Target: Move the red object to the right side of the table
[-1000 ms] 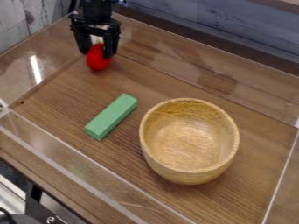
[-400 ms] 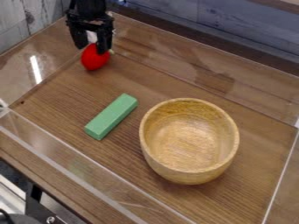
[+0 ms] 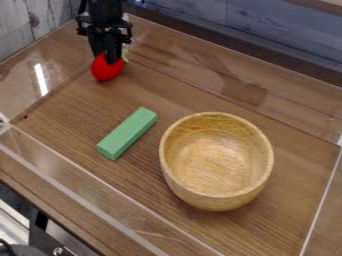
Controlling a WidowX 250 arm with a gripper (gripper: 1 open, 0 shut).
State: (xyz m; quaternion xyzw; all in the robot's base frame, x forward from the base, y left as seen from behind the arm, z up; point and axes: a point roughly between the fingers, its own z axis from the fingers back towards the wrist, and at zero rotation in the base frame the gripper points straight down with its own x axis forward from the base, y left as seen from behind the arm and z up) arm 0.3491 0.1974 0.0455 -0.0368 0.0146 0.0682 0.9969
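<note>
Camera view is looking down across the table (image 3: 254, 95), a brown wood-grain top edged by low clear acrylic walls. Near the far left corner the black gripper (image 3: 108, 55) is pointing straight down over the red object (image 3: 107, 68), its fingers drawn in close together and pressing on the top of the small rounded fruit. The jaws are standing nearly closed — pinched onto the upper part of the red object, which is showing below and around the fingertips. Whether the fruit is sitting on the wood or is already lifted off it, the picture is too small to tell; its underside is appearing very close to the tabletop, with a faint shadow under it.

A green rectangular block (image 3: 127, 133) is lying flat on the table nearer the camera, angled so that one end is pointing toward the gripper and the other toward the front left wall. It is lying well apart from the red object. Just beside the block, on its right, a wooden bowl (image 3: 217, 160) is sitting upright, round and much larger than the fruit — its inside is looking bare. The right part of the table, beyond the bowl, is showing plain wood grain up to the acrylic wall.
</note>
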